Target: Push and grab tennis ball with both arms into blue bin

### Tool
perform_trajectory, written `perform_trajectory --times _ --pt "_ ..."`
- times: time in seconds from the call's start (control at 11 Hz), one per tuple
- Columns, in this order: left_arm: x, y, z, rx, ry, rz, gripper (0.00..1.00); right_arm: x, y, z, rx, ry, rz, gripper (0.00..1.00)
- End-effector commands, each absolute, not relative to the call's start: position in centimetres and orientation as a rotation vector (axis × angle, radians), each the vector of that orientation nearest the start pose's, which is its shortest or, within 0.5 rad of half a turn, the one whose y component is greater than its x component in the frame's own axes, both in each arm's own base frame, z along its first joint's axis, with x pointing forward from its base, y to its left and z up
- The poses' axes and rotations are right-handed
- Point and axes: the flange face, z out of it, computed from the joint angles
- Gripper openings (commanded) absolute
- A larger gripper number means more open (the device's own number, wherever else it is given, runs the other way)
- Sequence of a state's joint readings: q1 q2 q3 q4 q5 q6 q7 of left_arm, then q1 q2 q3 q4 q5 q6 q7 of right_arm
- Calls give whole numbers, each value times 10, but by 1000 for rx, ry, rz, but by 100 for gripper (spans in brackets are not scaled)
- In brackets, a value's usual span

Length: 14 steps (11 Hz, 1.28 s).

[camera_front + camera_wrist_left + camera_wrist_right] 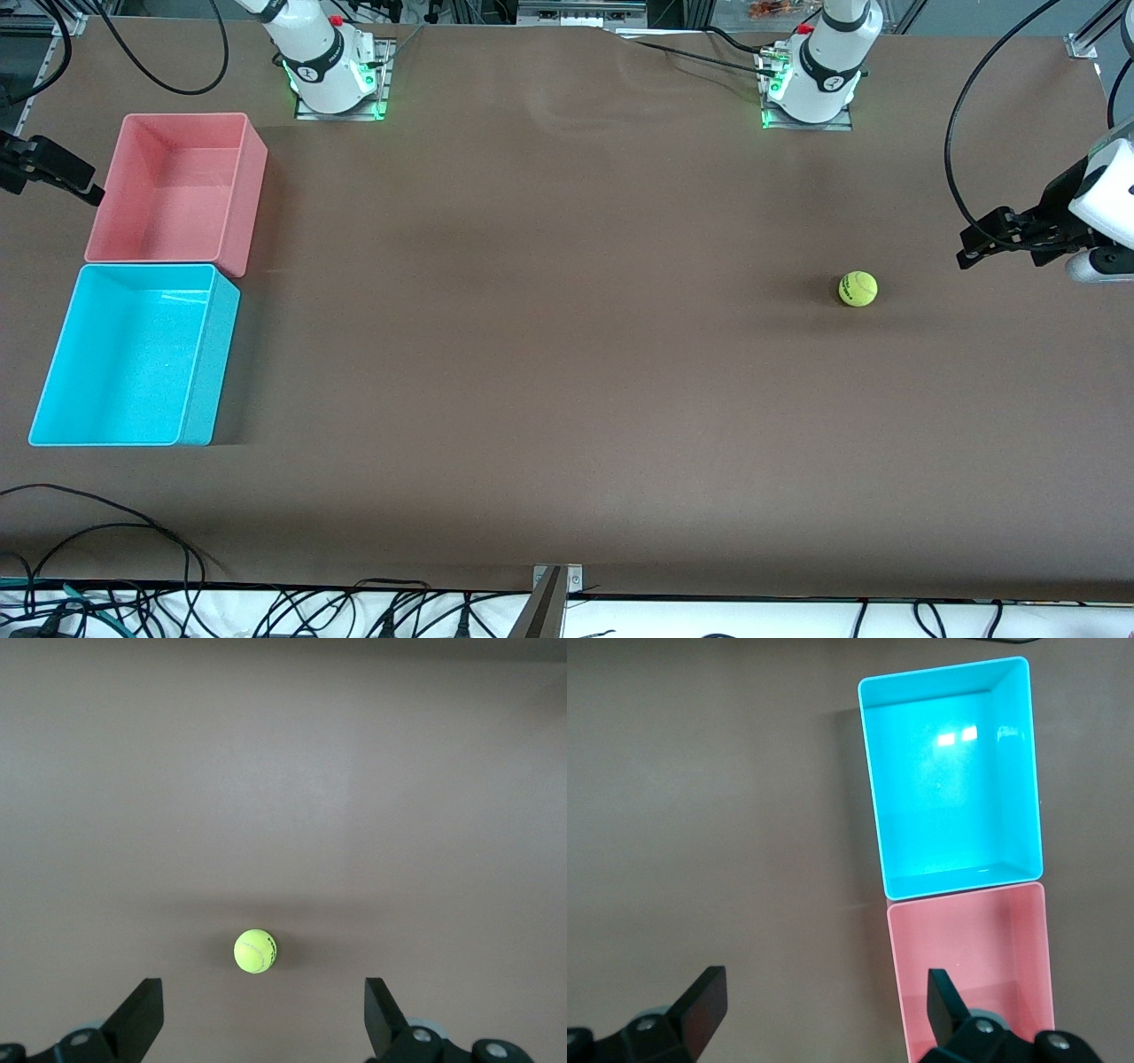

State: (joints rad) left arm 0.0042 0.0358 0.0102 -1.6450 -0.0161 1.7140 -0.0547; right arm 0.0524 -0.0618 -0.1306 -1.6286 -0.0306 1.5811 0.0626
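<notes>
The tennis ball [858, 289] lies on the brown table toward the left arm's end; it also shows in the left wrist view [255, 951]. My left gripper [970, 248] is open and empty, up in the air beside the ball, with the ball just ahead of its fingertips [262, 988]. The blue bin [208, 363] stands empty at the right arm's end of the table and also shows in the right wrist view [952, 771]. My right gripper [89, 184] is open and empty, over the table edge beside the pink bin [824, 983].
A pink bin [177, 186] stands empty against the blue bin, farther from the front camera; it also shows in the right wrist view [974, 966]. Black cables lie along the table's front edge [106, 532].
</notes>
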Motion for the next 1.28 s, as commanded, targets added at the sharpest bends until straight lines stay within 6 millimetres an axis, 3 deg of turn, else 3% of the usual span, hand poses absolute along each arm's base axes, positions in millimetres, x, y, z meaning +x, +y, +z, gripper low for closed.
perform_trajectory --times 0.0,0.46,0.64,0.82,1.1,1.19 --pt "571 6 583 -3178 -102 -38 100 530 -51 651 -3164 229 -15 100" --pt "570 5 583 -3178 -100 -36 100 532 -43 649 -3161 233 -14 100" --pt "569 5 581 -3184 -103 -11 100 534 -20 648 -3167 168 -11 100" --pt "569 6 581 -3186 -104 -11 100 533 -20 647 -3169 163 -6 100" --pt "569 6 581 -3186 -104 -11 87 532 -16 651 -3171 154 -18 100" --pt "569 6 581 -3186 -104 -11 88 533 -15 650 -3177 157 -21 100"
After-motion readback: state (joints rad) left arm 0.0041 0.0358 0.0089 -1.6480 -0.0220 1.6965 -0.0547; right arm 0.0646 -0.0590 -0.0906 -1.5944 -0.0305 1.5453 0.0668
